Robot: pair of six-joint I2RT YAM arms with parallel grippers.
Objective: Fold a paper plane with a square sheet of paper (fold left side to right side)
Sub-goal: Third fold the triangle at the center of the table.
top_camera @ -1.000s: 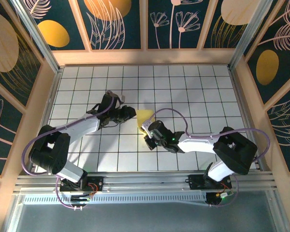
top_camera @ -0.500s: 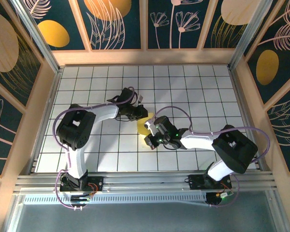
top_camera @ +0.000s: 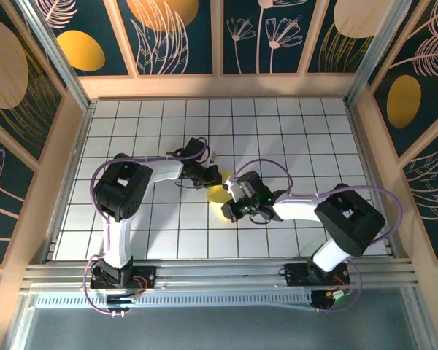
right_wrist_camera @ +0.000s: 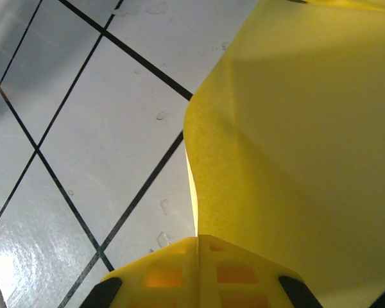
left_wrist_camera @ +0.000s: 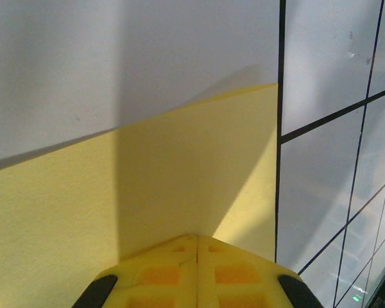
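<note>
The square sheet of paper (top_camera: 217, 192), plain yellow, is being held at the centre of the white gridded table (top_camera: 131, 117), between the two grippers, and is being observed partly raised from the table surface rather than lying flat. The left gripper (top_camera: 210, 177) is being presented just left of and beyond the table's centre, with its jaws fully closed. In the left wrist view the yellow pads (left_wrist_camera: 160, 276) of the left gripper (left_wrist_camera: 197, 240) are being seen pressed together along one seam, and the sheet (left_wrist_camera: 147, 192) is being seen running right up to them, one straight edge casting a shadow on the table tile beyond it; the sheet is being recorded as gripped at that side. The right gripper (top_camera: 230, 210) is being presented just right of and nearer than the table's centre, likewise fully closed. In the right wrist view its pads (right_wrist_camera: 160, 276) are being seen meeting at the tip (right_wrist_camera: 197, 239), and a bent edge of the sheet (right_wrist_camera: 295, 160) is being seen entering the seam, so the paper is being pinched there too, bowing upward above the black grid lines of the table (right_wrist_camera: 83, 128). No pointed, creased dart form is being noted in the paper.
</note>
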